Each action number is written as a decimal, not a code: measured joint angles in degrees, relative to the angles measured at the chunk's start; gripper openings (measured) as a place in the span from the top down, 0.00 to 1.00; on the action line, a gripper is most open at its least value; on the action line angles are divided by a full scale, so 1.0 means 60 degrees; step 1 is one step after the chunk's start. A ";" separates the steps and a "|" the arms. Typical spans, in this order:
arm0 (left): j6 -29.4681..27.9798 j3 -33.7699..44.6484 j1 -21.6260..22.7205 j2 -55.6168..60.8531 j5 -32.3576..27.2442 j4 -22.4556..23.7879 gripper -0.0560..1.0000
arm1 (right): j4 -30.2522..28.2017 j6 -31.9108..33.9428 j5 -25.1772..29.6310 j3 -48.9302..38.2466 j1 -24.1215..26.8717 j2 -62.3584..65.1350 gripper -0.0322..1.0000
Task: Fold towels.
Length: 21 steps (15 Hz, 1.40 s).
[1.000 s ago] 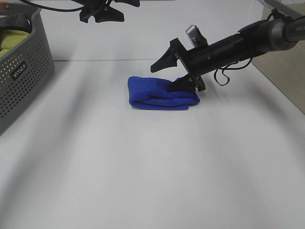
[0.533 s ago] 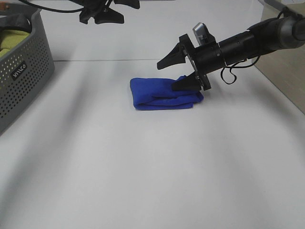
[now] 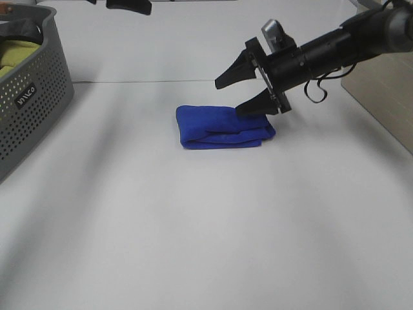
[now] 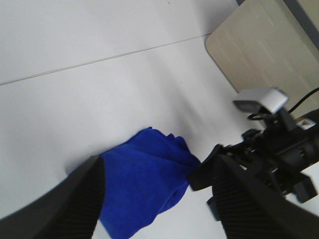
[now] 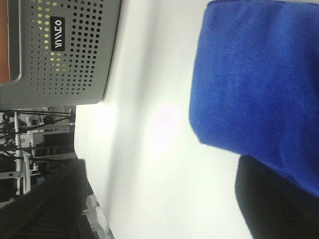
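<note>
A blue towel (image 3: 222, 126) lies folded into a thick rectangle on the white table (image 3: 193, 226). My right gripper (image 3: 230, 97) is open and empty. It hovers over the towel's right end, with its lower finger (image 3: 248, 108) just above the cloth. The right wrist view shows the towel (image 5: 259, 84) close up between the dark fingers (image 5: 279, 199). My left gripper (image 3: 129, 4) is high at the back, mostly out of the exterior view. In the left wrist view the left gripper (image 4: 159, 162) is open and empty, far above the towel (image 4: 144, 189).
A grey perforated basket (image 3: 32, 84) holding yellow-green cloth stands at the left edge; it also shows in the right wrist view (image 5: 65, 45). A beige bin stands at the table's right side.
My right gripper has lifted off the towel's right end and drawn back up and to the right, staying open. The left gripper has risen almost out of the exterior view.
</note>
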<state>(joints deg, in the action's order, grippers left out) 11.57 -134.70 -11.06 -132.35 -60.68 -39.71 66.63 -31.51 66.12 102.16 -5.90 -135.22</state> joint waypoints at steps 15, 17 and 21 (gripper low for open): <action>-0.0793 0.7152 0.0000 0.8489 -0.1480 0.4440 0.38 | -0.7334 0.3829 0.0544 -0.1662 0.0000 0.7744 0.23; -0.0793 0.8890 0.0000 1.0055 -0.1480 0.4450 0.38 | -0.7649 0.3829 0.0544 -0.2913 0.0000 0.9005 0.23; -0.0764 1.1602 0.0000 1.2949 -0.1499 0.4460 0.38 | -0.7783 0.3829 0.0172 -0.5758 0.0000 1.1345 0.23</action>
<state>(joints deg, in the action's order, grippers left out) 6.99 -65.09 -11.06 -54.66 -69.67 -12.95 19.94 -8.54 67.15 67.61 -5.90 -67.15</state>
